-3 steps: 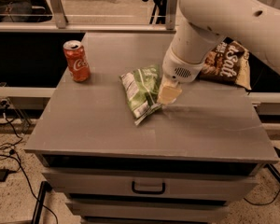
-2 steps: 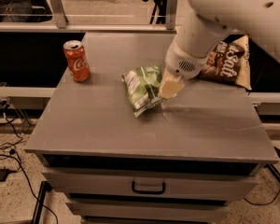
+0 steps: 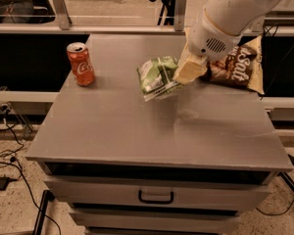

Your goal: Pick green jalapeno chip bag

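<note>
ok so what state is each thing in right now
green jalapeno chip bag: crinkled, pinched at its right edge, seemingly lifted slightly
gripper: over the middle of the table, shut on the bag
soda can: upright, back left
brown chip bag: lying at the right edge
drawer: shut

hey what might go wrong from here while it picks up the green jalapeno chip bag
The pincer seems to grip the green jalapeno chip bag only by its right edge, so the crinkled foil may slip out and drop onto the grey table. The wrist sits close to the brown Salt chip bag at the table's right edge; a swing that way might knock it off.
</note>
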You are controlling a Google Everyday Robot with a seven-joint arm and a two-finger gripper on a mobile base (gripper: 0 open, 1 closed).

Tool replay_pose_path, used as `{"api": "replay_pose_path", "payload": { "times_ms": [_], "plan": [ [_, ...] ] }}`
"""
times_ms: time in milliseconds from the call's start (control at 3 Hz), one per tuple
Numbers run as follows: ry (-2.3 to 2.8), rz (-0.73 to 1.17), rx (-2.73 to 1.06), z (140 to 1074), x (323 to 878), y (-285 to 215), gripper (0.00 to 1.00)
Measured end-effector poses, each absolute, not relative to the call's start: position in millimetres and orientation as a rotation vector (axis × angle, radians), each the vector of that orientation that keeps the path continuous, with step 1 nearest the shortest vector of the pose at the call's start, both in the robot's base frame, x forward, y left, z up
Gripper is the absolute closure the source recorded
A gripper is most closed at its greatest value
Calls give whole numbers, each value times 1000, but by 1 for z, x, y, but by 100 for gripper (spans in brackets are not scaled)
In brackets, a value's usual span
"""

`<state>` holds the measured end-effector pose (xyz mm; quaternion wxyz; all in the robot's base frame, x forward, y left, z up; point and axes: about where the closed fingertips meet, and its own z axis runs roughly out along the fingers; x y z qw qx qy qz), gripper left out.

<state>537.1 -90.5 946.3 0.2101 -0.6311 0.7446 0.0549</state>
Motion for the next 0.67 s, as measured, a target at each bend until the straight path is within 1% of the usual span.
{"api": "replay_pose_path", "payload": {
  "times_ms": [333, 667],
  "plan": [
    [1957, 179, -1749, 973, 528, -93, 100],
    [1941, 186, -1756, 974, 527, -92, 100]
  ]
}}
